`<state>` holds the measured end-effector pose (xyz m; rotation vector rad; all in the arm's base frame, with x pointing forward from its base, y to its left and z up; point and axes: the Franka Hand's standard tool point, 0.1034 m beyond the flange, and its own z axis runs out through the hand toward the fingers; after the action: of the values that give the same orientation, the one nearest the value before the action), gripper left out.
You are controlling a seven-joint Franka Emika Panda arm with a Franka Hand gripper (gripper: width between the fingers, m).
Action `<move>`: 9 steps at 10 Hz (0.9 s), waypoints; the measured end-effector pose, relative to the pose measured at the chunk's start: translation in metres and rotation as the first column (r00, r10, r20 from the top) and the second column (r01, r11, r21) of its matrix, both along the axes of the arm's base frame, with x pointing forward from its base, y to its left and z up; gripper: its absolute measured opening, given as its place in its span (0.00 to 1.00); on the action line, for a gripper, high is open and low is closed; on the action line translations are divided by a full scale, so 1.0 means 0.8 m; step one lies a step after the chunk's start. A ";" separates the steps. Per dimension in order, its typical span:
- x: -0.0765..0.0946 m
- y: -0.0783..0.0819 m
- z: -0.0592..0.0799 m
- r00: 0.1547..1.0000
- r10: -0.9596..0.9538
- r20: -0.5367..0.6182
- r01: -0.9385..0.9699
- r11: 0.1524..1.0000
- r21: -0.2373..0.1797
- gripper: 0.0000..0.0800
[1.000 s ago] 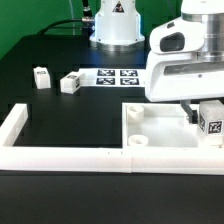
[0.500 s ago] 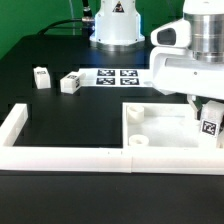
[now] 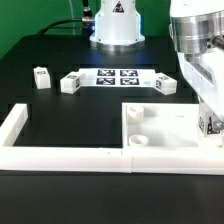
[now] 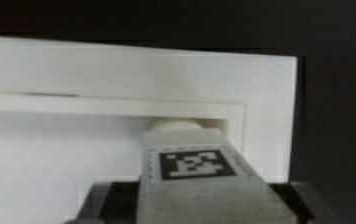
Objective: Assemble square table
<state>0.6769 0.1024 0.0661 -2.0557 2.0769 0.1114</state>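
early stage: claw (image 4: 193, 198) closed partway on one upright leg (image 4: 193, 162), poised at the corner socket (image 4: 184, 127) of the slab (image 3: 165, 135) beneath it, no leg visibly fitted, three spare legs (image 3: 41, 77) (image 3: 70, 83) (image 3: 166, 86) well away from claw

the table (image 3: 60, 120) under me was matte black, with a soft sheen of light toward its far edge. a green surface (image 3: 18, 35) lay beyond it at the exterior view's left. a low white border wall (image 3: 70, 156) ran along the near edge. the marker board (image 3: 116, 77) lay flat farther back.
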 end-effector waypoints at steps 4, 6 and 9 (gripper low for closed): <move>-0.004 0.005 0.001 0.893 0.448 0.033 -0.443 0.891 -0.097 0.70; -0.003 0.004 0.001 0.813 0.580 0.050 -0.572 0.812 -0.120 0.80; -0.003 0.002 0.000 0.685 0.726 0.062 -0.713 0.685 -0.151 0.81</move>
<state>0.6743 0.1043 0.0662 -2.7597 1.0975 -0.0130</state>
